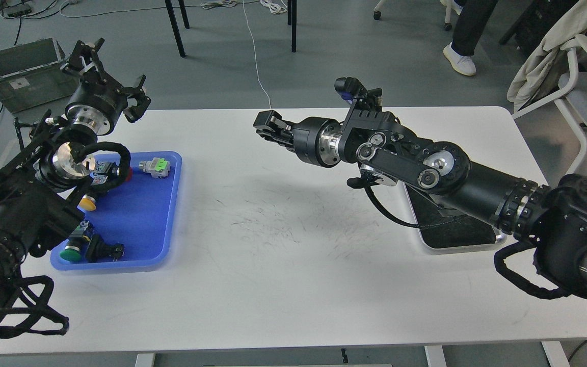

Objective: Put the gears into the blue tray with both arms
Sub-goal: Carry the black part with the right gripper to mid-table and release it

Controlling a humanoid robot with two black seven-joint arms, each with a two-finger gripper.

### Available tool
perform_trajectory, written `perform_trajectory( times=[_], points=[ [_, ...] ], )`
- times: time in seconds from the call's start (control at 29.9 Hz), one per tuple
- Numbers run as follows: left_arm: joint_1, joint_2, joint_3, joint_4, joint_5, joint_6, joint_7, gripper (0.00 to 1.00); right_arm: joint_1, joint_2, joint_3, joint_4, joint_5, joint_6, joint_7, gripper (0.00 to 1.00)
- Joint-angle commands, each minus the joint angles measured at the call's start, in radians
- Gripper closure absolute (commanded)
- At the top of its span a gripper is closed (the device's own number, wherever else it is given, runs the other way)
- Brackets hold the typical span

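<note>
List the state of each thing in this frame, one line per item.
Left gripper: raised past the table's far left corner, fingers spread, empty.
Right gripper: above the table's middle, pointing left; open or shut unclear.
Blue tray: flat on the table's left side, holding several push-buttons.
Green-capped button: lying on its side in the tray's near end.
Steel tray: flat on the right, mostly hidden under the right arm.
Gears: none visible.

Lab: white worktable [293, 285], floor cables [255, 51].
</note>
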Motion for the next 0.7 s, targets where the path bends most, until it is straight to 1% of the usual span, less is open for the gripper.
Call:
perform_trajectory(
  times=[0.0,0.03,0.17,0.3,0.47,0.53,0.6,0.64,0.67],
  points=[
    [0.000,0.002,0.000,0.000,-0.001,-0.003,-0.001,0.01,-0.081,0.003,-0.030,-0.008,-0.004,-0.002,0.007,0.97],
    [-0.002,0.004,0.000,0.000,-0.001,-0.003,-0.001,0.01,-0.101,0.003,-0.046,0.000,-0.004,-0.003,0.013,0.97],
    [-0.002,0.008,0.000,0.000,-0.001,-0.003,-0.001,0.01,-0.147,0.003,-0.107,0.058,-0.007,0.000,0.013,0.97],
    [-0.002,0.007,0.000,0.000,-0.001,-0.003,-0.001,0.01,-0.170,0.003,-0.185,0.082,-0.012,0.000,0.012,0.97],
    [0.001,0.007,0.000,0.000,-0.001,-0.004,-0.001,0.01,-0.180,0.003,-0.196,0.104,-0.018,0.000,0.010,0.96],
    [0.001,0.007,0.000,0.000,-0.001,-0.004,-0.007,0.01,-0.180,0.003,-0.196,0.104,-0.018,-0.002,0.010,0.95],
    [0.001,0.007,0.000,0.000,-0.001,-0.004,-0.015,0.01,-0.178,0.003,-0.196,0.104,-0.018,-0.005,0.010,0.91],
    [0.001,0.007,0.000,0.000,-0.001,-0.004,-0.017,0.01,-0.177,0.003,-0.196,0.105,-0.018,-0.005,0.010,0.85],
    [0.000,0.005,0.000,0.000,-0.001,-0.004,-0.015,0.01,-0.175,0.003,-0.198,0.105,-0.018,-0.008,0.010,0.77]
  ],
)
